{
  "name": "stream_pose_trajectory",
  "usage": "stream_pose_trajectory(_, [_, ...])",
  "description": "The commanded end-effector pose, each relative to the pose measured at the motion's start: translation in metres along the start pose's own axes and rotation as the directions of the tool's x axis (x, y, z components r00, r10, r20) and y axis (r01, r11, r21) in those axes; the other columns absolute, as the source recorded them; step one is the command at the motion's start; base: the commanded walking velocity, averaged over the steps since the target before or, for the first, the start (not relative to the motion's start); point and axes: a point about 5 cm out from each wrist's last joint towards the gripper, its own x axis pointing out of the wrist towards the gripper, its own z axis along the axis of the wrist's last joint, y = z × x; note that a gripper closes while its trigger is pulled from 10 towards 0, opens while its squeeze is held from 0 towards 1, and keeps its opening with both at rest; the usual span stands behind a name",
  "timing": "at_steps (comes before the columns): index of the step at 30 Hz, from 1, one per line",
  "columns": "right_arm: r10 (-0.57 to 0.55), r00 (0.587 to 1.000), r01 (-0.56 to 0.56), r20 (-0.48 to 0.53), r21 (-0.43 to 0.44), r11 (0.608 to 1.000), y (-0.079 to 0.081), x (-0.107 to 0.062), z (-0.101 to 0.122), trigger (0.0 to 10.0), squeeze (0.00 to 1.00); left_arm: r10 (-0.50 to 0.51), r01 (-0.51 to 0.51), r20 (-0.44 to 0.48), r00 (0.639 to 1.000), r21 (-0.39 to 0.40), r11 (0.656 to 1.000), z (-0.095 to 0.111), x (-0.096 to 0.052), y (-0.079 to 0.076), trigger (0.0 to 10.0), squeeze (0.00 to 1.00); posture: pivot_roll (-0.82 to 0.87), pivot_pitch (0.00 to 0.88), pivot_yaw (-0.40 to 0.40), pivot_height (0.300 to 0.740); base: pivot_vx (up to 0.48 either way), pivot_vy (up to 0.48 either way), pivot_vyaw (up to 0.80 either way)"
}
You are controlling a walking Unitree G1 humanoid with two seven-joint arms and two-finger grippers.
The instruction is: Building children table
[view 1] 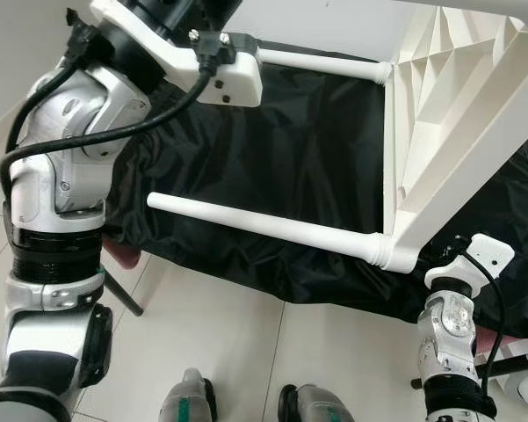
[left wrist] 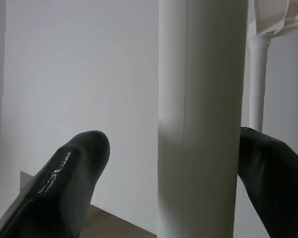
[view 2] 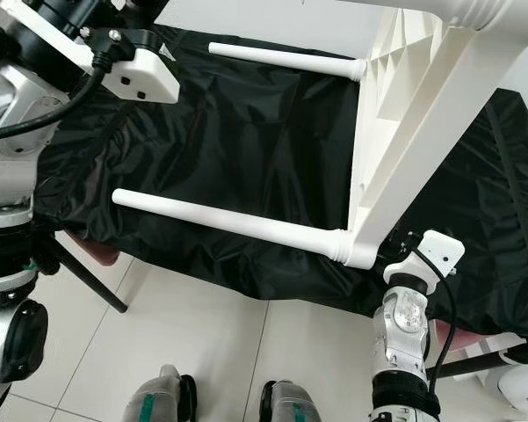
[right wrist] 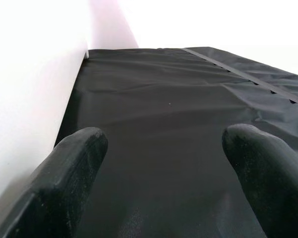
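Left wrist view looks along two black fingers point(left wrist: 72, 191) of the left hand point(left wrist: 188, 178), spread apart with a smooth white round plastic table leg point(left wrist: 203, 119) standing between them; one finger seems to touch the leg, the other stands clear, so the hand is open around the leg and not clamped. Beyond it a second white leg point(left wrist: 257, 84) joins a ribbed white corner.

From the head, the white plastic children's table point(view 1: 457, 123) lies tipped on its side over a wrinkled black sheet point(view 1: 281, 149), its ribbed underside facing the robot's left. Two tapered legs stick out level from it: the near leg point(view 1: 264, 225) runs across the sheet and ends just beside the left arm point(view 1: 61, 176), and the far leg point(view 1: 321, 63) reaches up to the left wrist's white camera housing point(view 1: 220, 70).

The right arm point(view 1: 452, 334) rises just under the table's near corner, where the near leg is socketed. In the right wrist view the right hand point(right wrist: 166, 163) has its fingers wide apart, nothing between them, over the black sheet, with a white panel point(right wrist: 34, 89) close along one side.

Pale floor tiles point(view 1: 220, 334) lie below. I can make out no readable writing or brand marks.
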Motion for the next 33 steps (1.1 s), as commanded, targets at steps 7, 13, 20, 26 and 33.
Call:
stream_pose_trajectory(7, [-0.009,1.0,0.009,-0.026,0.003,1.0,0.002,-0.004,-0.006,10.0,0.0,0.355,-0.354,0.04,0.934,-0.035,0.935,0.007,0.007,0.019,10.0,0.0,0.09,0.072,0.008,0.74,0.0,0.0,0.0])
stream_pose_trajectory(13, [-0.01,0.999,0.01,-0.034,0.004,1.0,0.002,-0.008,-0.009,10.0,0.0,0.334,-0.332,0.041,0.942,-0.042,0.942,0.006,0.01,0.018,9.5,0.0,0.09,0.078,0.015,0.74,0.0,0.0,0.0])
stream_pose_trajectory(20, [-0.023,0.999,0.023,-0.041,0.002,1.0,0.0,-0.012,-0.01,10.0,0.0,0.317,-0.315,0.039,0.948,-0.043,0.948,0.003,0.014,0.017,10.0,0.0,0.09,0.087,0.022,0.74,0.0,0.0,0.0])
stream_pose_trajectory(26, [-0.037,0.998,0.037,-0.046,0.002,0.999,-0.002,-0.015,-0.012,10.0,0.0,0.313,-0.311,0.044,0.949,-0.05,0.949,0.002,0.016,0.019,0.0,0.0,0.09,0.095,0.033,0.74,0.0,0.0,0.0])
stream_pose_trajectory(33, [-0.049,0.997,0.049,-0.051,-0.001,0.999,-0.004,-0.018,-0.013,10.0,0.0,0.283,-0.281,0.015,0.959,-0.066,0.957,-0.003,0.014,0.018,0.0,0.0,0.1,0.103,0.038,0.74,0.0,0.0,0.0])
